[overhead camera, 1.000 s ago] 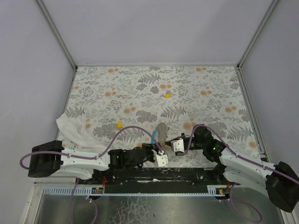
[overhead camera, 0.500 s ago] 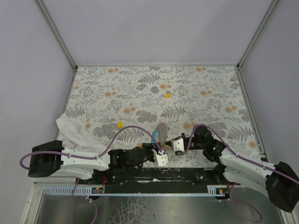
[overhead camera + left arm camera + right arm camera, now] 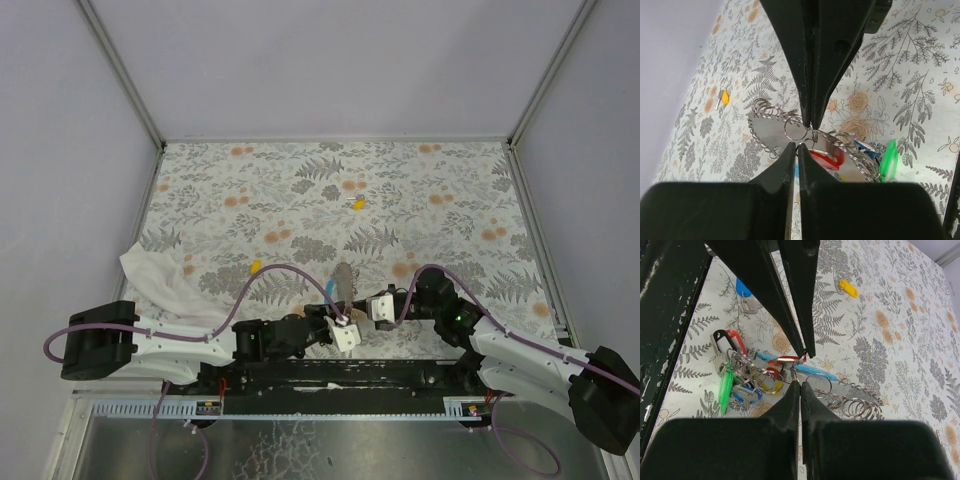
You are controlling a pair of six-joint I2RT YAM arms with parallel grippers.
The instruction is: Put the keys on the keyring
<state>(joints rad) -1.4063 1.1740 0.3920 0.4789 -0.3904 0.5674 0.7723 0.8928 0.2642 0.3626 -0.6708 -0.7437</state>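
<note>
The keyring [image 3: 345, 280] lies at the near middle of the table, a coil of metal rings [image 3: 855, 407] with a cluster of red [image 3: 826, 159], green [image 3: 888, 159] and blue [image 3: 742, 392] keys. My left gripper [image 3: 797, 145] is shut on a thin ring right beside the red key. My right gripper [image 3: 800, 382] faces it tip to tip, shut on another ring wire of the same cluster. Two yellow keys lie loose on the cloth, one at centre far [image 3: 359, 203] and one nearer left [image 3: 256, 267].
A crumpled white cloth [image 3: 160, 280] lies at the table's left edge. The floral table cover [image 3: 450, 230] stretches to grey walls behind and at both sides. The arms' black mounting rail [image 3: 330, 375] runs along the near edge.
Both grippers have risen slightly over the key cluster. Both grips are the same as before.
</note>
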